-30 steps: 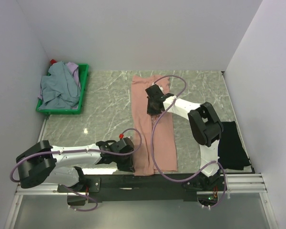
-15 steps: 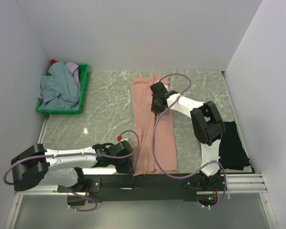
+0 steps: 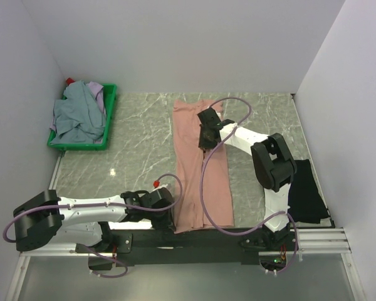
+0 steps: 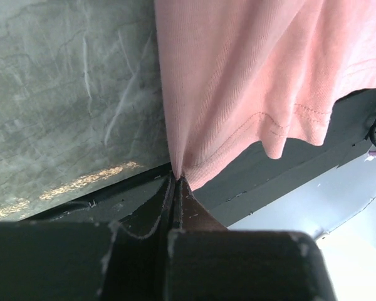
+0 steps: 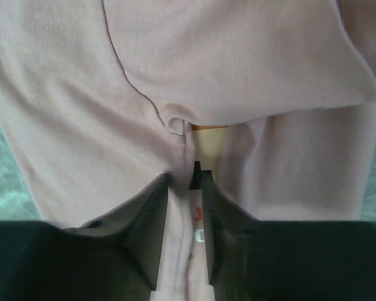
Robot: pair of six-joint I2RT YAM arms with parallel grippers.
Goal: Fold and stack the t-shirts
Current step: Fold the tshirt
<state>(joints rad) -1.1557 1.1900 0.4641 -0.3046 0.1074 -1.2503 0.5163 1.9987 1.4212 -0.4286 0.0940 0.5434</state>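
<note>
Salmon-pink t-shirt (image 3: 194, 175) lies as a long strip down the middle of the table (image 3: 131, 150), sides folded in. Left fingers (image 4: 175, 183) are clamped on its near left hem corner; right fingers (image 3: 203, 143) stand slightly parted over the far part, gripping nothing visible. Next, I judge: regrip there and fold it crosswise

Top view: you look down from above and behind the arm bases (image 3: 269, 241), whole table (image 3: 138, 150) in frame. Each wrist view looks past its own jaws, very close. All three share the salmon-pink t-shirt (image 3: 197, 182), centre frame.
</note>
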